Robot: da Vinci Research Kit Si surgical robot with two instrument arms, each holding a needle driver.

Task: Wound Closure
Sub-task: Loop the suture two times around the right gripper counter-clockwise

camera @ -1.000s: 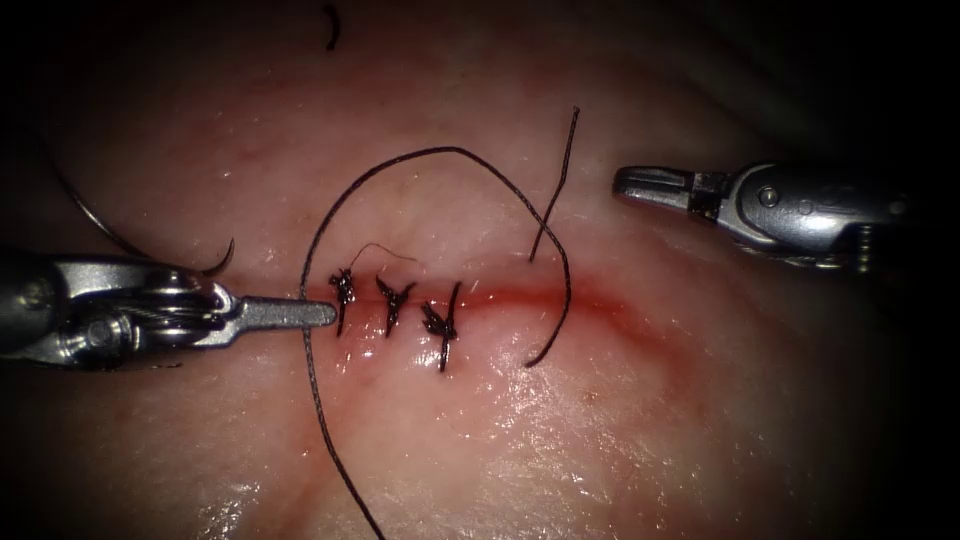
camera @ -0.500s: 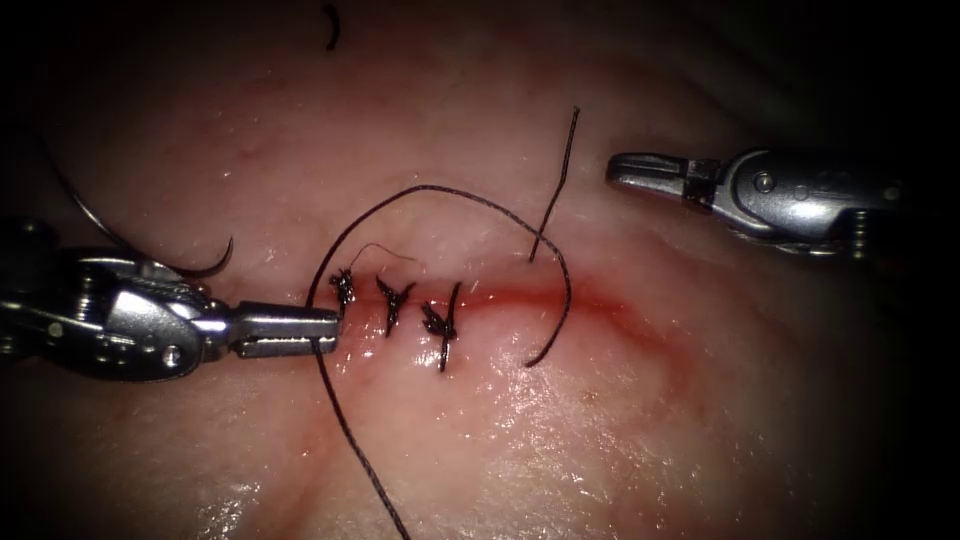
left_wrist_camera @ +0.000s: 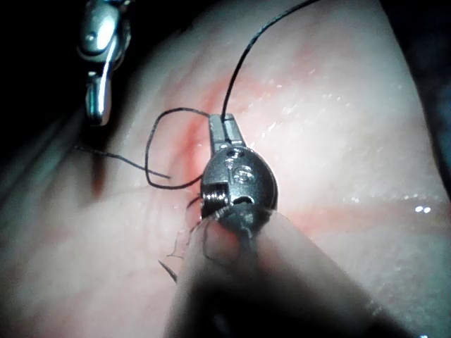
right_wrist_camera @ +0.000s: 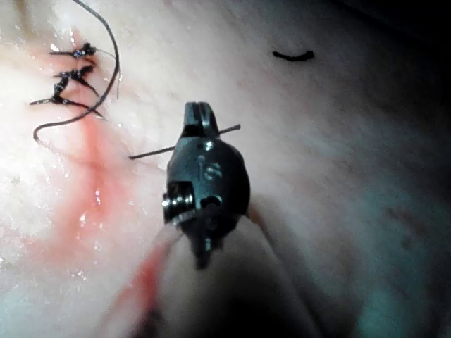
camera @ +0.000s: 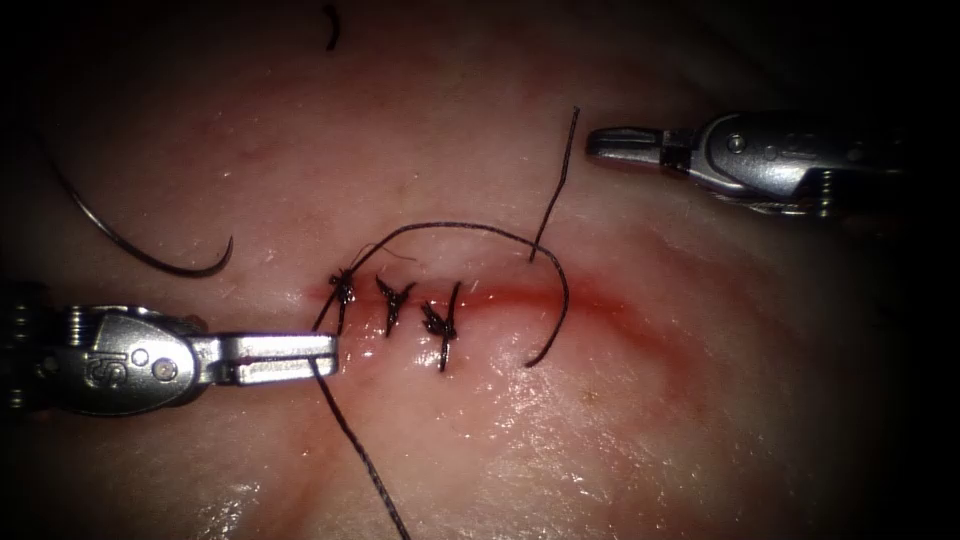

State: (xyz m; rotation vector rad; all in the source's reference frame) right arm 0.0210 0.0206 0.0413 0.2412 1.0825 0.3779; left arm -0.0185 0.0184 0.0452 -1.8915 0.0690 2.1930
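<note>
My left tool (camera: pixel 325 358) lies level at the left end of the cut (camera: pixel 560 297), its jaws pressed together on the thread (camera: pixel 455 226). In the left wrist view the same tool (left_wrist_camera: pixel 224 125) pinches the thread (left_wrist_camera: pixel 236 67) at its very tip. From that grip one strand runs down toward the near edge of the tissue (camera: pixel 520 440); the other rises in a low arch over the stitches and enters the tissue on the near side of the cut, right of the third stitch. A free tail (camera: pixel 556 180) stands up from the far side of the cut toward my right tool (camera: pixel 598 141).

My right tool hangs above the tissue, well right of the stitches, jaws together and holding nothing; the right wrist view shows it (right_wrist_camera: pixel 197 113) with the tail (right_wrist_camera: pixel 151 151) passing behind it.

I count three knotted stitches (camera: pixel 393 305) across the cut, one needle (camera: pixel 135 250), and one cut end of thread (camera: pixel 331 26) far up the tissue. The needle lies loose on the tissue, well left of the cut, held by neither tool. Red fluid (camera: pixel 610 300) colours the open stretch of the cut.
</note>
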